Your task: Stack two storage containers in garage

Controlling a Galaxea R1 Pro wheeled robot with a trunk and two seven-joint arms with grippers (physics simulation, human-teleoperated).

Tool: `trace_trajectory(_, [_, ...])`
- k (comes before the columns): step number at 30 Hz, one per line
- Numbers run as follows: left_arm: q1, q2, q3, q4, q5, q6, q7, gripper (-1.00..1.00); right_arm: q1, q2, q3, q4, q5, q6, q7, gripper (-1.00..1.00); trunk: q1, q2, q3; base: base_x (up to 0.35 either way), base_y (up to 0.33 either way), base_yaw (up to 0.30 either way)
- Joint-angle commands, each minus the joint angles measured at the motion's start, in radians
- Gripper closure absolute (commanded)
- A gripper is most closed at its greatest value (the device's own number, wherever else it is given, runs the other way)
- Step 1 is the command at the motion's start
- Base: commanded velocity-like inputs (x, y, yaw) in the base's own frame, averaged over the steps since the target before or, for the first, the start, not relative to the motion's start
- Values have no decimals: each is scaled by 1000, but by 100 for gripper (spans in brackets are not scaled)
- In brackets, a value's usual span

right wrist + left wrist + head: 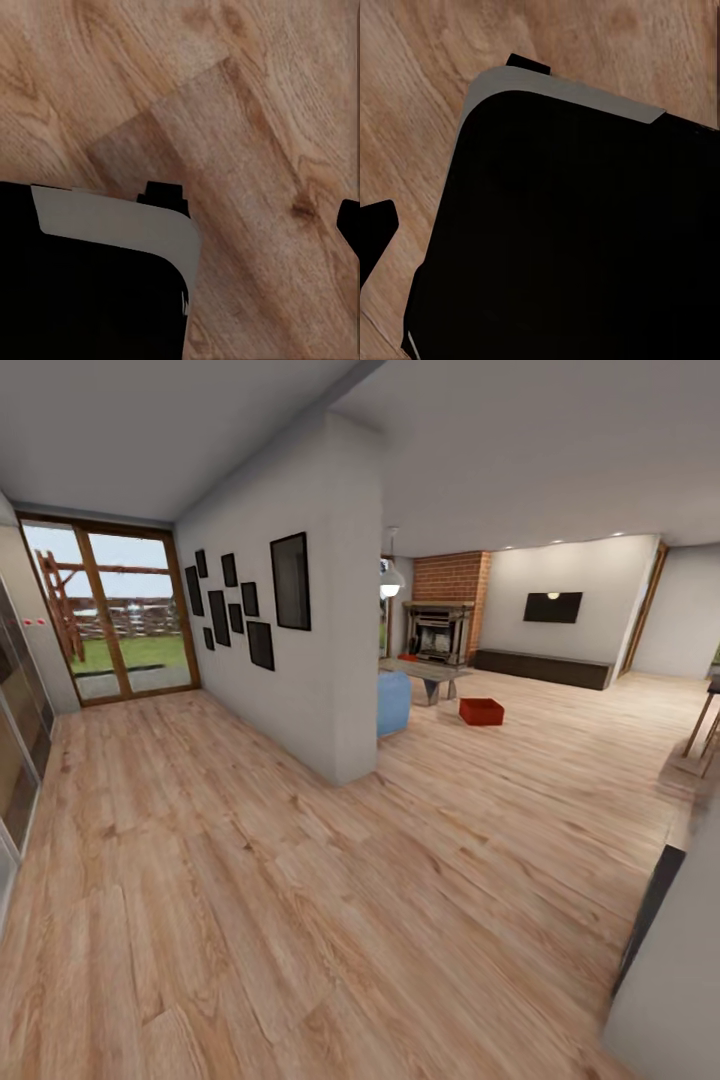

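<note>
One orange-red storage container sits on the light wood-plank floor of the living room, far ahead and right of centre, next to the grey low table. A smaller red shape lies by the brick fireplace; it is too small to tell what it is. My left gripper is open, one black fingertip against the wood floor, with nothing between its fingers. My right gripper is open too, with bare planks between its fingers.
A white partition wall hung with dark frames splits the hallway from the living room. Wood-framed glass doors close the hallway's far end. A blue seat stands behind the wall's corner. The robot's dark base fills much of the left wrist view.
</note>
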Motion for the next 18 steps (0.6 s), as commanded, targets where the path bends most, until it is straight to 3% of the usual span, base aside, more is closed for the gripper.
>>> trace_trajectory(1, [0,0,1,0,4,-2,0,-100,-1,-1,5,3,4,-6,1,-100,1,0,-1,322,0,1])
trace_trajectory(18, [0,-1,1,1,-1,0,0,-100,-1,-1,7,3,4,-7,0,-100,1,0,-1,322,0,0])
